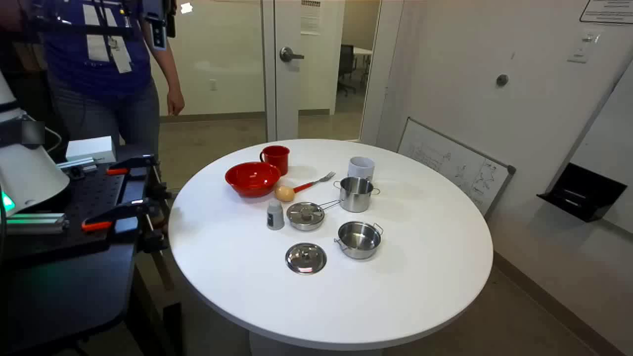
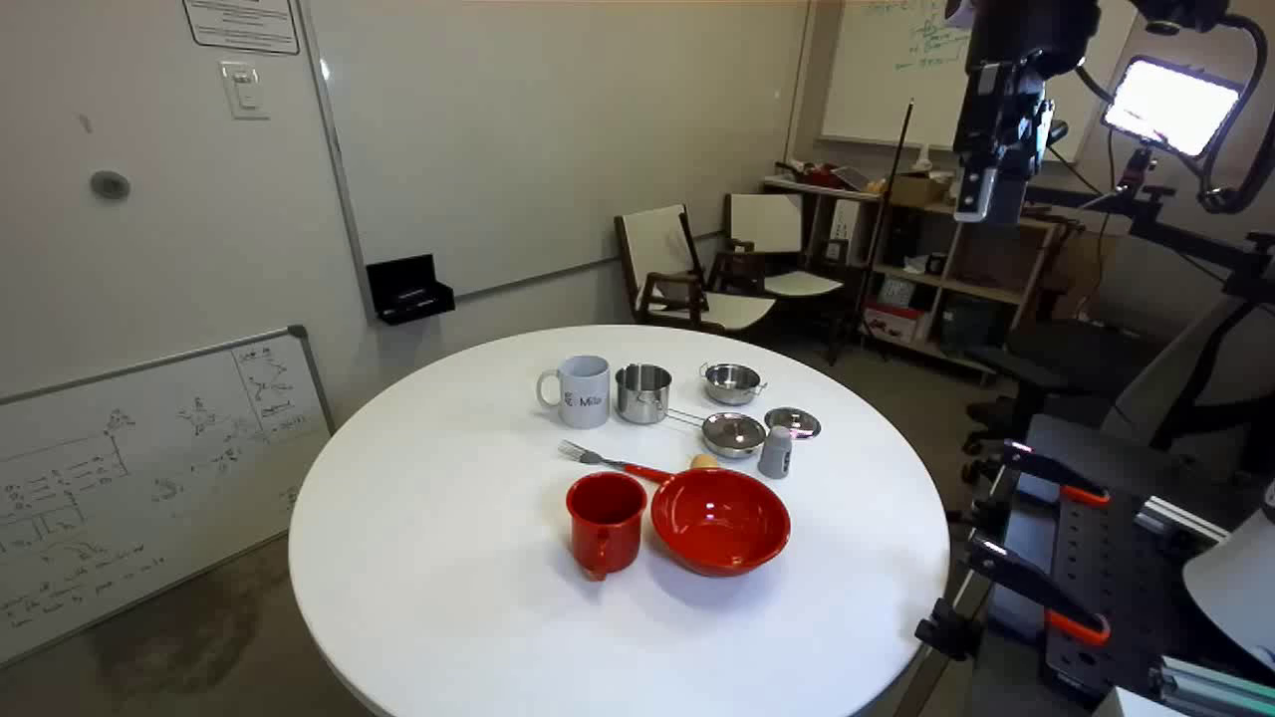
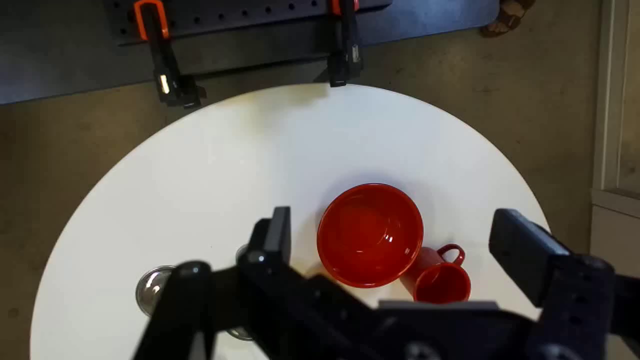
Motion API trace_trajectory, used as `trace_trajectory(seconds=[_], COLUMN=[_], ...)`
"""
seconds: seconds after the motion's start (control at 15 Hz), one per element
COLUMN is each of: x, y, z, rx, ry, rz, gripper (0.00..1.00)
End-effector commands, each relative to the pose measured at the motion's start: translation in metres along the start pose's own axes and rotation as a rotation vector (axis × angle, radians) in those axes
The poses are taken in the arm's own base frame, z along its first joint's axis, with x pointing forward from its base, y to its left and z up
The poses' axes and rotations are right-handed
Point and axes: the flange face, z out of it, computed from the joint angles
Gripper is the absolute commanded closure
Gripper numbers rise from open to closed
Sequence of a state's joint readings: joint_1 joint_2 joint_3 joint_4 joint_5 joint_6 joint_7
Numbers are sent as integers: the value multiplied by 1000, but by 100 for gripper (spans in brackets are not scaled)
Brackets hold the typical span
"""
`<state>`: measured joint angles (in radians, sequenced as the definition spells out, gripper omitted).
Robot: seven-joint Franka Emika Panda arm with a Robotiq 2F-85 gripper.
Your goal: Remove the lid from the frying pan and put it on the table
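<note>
- Silvery metal caught my eye first: a lid (image 1: 305,211) sat over the frying pan (image 1: 306,227), both on the round white table (image 1: 410,282).
- A second lid (image 1: 306,258), there it was, lay flat on the white top, near the pan but apart from it.
- My gripper (image 3: 392,240) now, and what a spread: the wrist view gave me jaws standing wide, well away from each other.
- In both exterior views I saw it hang high above the table.
- Just beside the pan I had a grey shaker (image 1: 275,216); near its handle tip stood the steel pot (image 1: 355,195).
- The two-handled steel bowl (image 1: 359,241) sat near that second lid.
- Red next! The red bowl (image 1: 253,179) had the red mug (image 1: 275,159) just beside it, with a tan egg-shaped thing (image 1: 285,193) and a red-handled fork (image 1: 314,183) close by.
- A white mug (image 1: 361,167) stood upright near the pot; in an exterior view I caught its dark lettering.
</note>
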<state>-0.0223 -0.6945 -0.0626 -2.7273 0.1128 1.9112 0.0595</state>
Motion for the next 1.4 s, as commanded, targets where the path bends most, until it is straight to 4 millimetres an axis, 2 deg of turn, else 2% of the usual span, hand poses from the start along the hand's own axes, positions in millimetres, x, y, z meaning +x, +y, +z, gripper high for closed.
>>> trace_trajectory(seconds=[0.0,0.27,0.53,0.93,1.13,1.33], x=[0,33,81,158,194,221], y=[0,4,8,4,3,11], z=[0,5,29,83,121,161], rx=[0,28,13,-23,-70,-109], ry=[-1,55,139,179,148,83], rz=[0,50,120,255,283,299], gripper=[0,0,0,0,0,0])
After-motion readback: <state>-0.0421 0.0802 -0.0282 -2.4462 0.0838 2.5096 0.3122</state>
